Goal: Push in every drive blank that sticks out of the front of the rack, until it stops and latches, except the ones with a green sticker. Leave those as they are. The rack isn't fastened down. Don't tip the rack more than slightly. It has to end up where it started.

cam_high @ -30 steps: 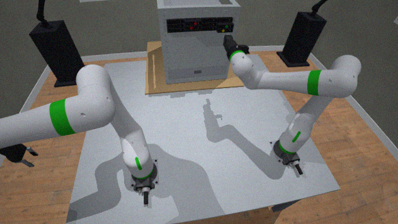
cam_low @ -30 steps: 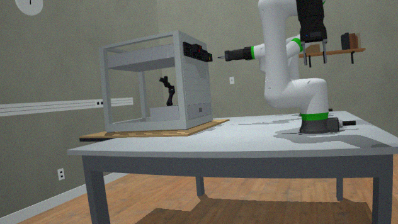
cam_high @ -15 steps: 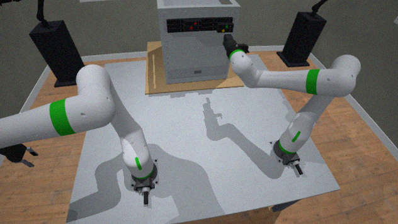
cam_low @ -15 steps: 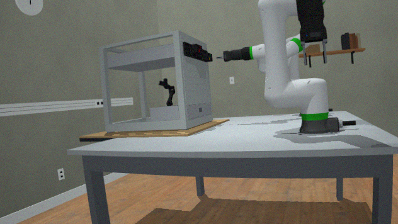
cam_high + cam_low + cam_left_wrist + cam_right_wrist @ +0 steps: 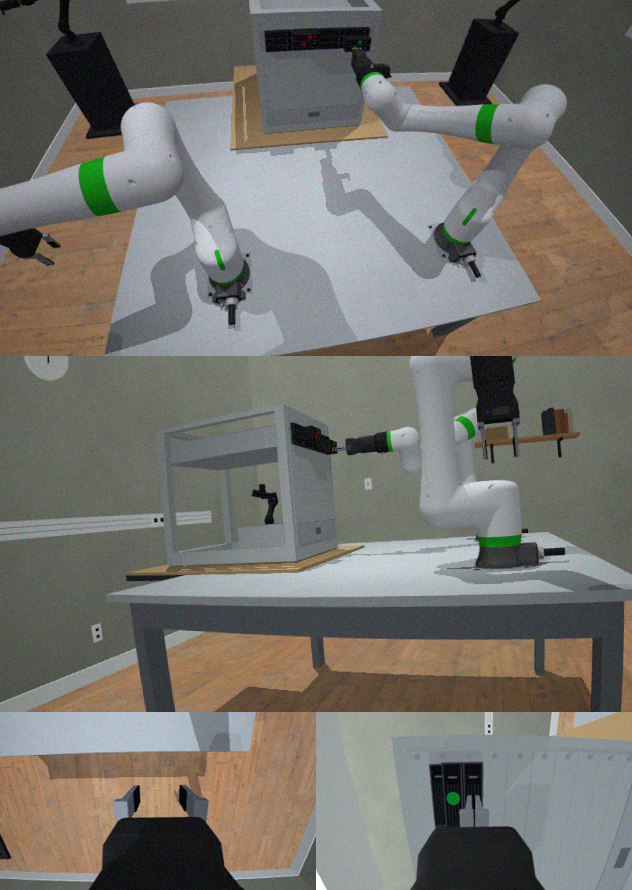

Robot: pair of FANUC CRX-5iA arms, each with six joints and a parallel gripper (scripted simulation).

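Observation:
The rack [image 5: 311, 85] [image 5: 314, 488] [image 5: 530, 827] stands upright on a wooden board. Dark drive blanks fill a band high on its front. The green-stickered blank [image 5: 356, 40] [image 5: 452, 785] sticks out near the band's right end in the top view. The blank beside it [image 5: 473, 771] bears a yellow sticker, seen in the top view. An upper red-stickered blank [image 5: 299, 37] [image 5: 315, 431] also protrudes. My right gripper [image 5: 354, 49] [image 5: 339, 449] [image 5: 473, 802] is shut and empty, its tips at the yellow-stickered blank; contact is unclear. My left gripper [image 5: 56, 254] [image 5: 501, 457] [image 5: 159, 793] is open and empty, far from the rack.
The wooden board [image 5: 243, 140] [image 5: 150, 571] lies under the rack on the grey table [image 5: 280, 210] [image 5: 380, 576]. Black pedestals [image 5: 90, 85] [image 5: 477, 60] stand beyond the table at either side. The left arm stands on the table's left in the top view.

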